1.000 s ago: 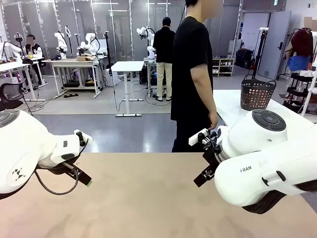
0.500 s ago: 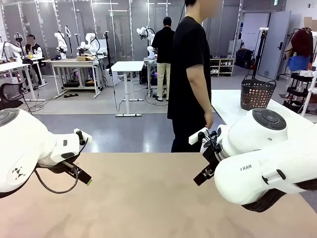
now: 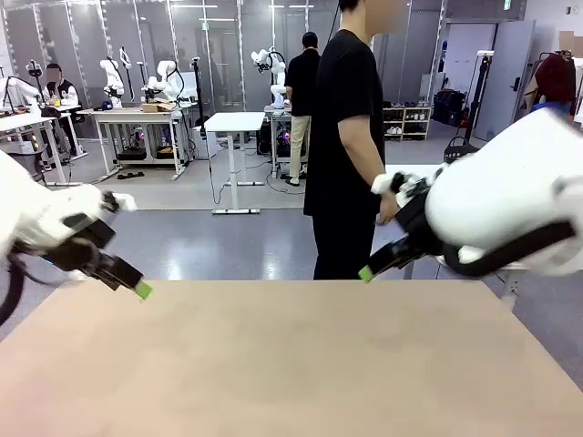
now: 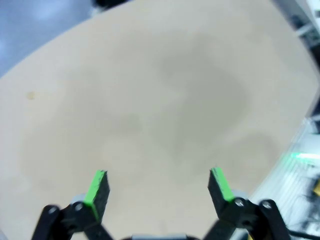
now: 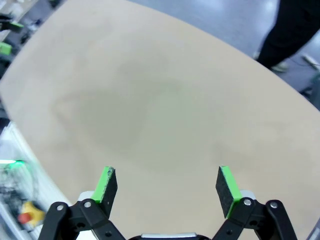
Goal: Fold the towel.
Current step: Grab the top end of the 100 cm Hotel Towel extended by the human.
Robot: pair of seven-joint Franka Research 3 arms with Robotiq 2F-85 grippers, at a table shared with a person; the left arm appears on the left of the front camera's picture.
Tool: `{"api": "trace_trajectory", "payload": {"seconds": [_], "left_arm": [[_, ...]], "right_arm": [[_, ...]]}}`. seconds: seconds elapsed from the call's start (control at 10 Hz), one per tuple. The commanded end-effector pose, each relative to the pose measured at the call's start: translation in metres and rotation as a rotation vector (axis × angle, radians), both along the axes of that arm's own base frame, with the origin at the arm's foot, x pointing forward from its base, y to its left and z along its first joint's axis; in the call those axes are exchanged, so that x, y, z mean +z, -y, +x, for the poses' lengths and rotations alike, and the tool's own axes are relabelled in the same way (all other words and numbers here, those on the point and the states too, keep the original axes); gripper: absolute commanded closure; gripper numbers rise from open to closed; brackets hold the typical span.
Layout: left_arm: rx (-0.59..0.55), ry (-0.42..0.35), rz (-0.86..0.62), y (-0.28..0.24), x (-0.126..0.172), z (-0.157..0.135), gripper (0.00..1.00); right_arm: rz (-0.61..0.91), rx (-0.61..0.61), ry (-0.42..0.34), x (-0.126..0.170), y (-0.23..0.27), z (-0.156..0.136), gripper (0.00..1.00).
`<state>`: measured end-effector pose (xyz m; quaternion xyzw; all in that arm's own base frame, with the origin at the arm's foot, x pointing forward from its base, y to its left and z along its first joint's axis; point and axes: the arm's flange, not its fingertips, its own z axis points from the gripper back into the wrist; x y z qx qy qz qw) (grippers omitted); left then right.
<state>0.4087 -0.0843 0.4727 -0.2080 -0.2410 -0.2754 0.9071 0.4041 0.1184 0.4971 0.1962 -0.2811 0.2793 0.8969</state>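
L gripper (image 4: pixel 159 186) hangs high over the table (image 3: pixel 273 364) on its own side, jaws spread wide, nothing between the green pads (image 4: pixel 97 186). R gripper (image 5: pixel 167 186) is a match on the other side: jaws wide apart, empty, tabletop below. The person (image 3: pixel 346 137) stands side-on at the far edge, 1 hand (image 3: pixel 388 209) low by the hip. Towel: can't tell where it is; my guess is it's not laid out yet. So the step, as I read it, is wait & get ready. To do that well, hold both arms up & out to the sides so the middle is free for the cloth. Once it lies flat, go for 2 corners of 1 edge w/ both grippers level, pinch firmly, lift only a little, carry across evenly.
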Motion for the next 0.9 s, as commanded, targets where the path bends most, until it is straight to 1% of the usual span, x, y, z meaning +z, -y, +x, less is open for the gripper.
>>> {"api": "trace_trajectory", "payload": {"seconds": [0.0,0.1,0.2,0.4,0.5,0.6,0.7,0.8], "left_arm": [[-0.050,-0.126,-0.235,-0.065,0.017,0.000,0.00],[-0.081,-0.137,-0.368,-0.092,0.019,-0.009,0.00],[-0.095,-0.148,-0.496,-0.122,0.015,-0.019,0.00],[-0.086,-0.168,-0.708,-0.168,0.003,-0.034,0.00],[-0.091,-0.172,-0.778,-0.187,-0.003,-0.042,0.00],[-0.069,-0.192,-0.828,-0.209,-0.013,-0.047,0.00],[-0.035,-0.195,-0.874,-0.231,-0.021,-0.052,0.00],[-0.013,-0.186,-0.924,-0.250,-0.026,-0.060,0.00]], "right_arm": [[0.206,0.038,-0.116,0.009,0.059,-0.002,0.00],[0.320,0.034,-0.148,0.011,0.086,-0.011,0.00],[0.434,0.020,-0.182,0.006,0.116,-0.024,0.00],[0.693,0.009,-0.245,-0.003,0.163,-0.044,0.00],[0.759,-0.010,-0.262,-0.008,0.183,-0.053,0.00],[0.810,-0.048,-0.261,-0.015,0.204,-0.063,0.00],[0.843,-0.069,-0.261,-0.020,0.219,-0.071,0.00],[0.846,-0.089,-0.258,-0.022,0.230,-0.078,0.00]]}}
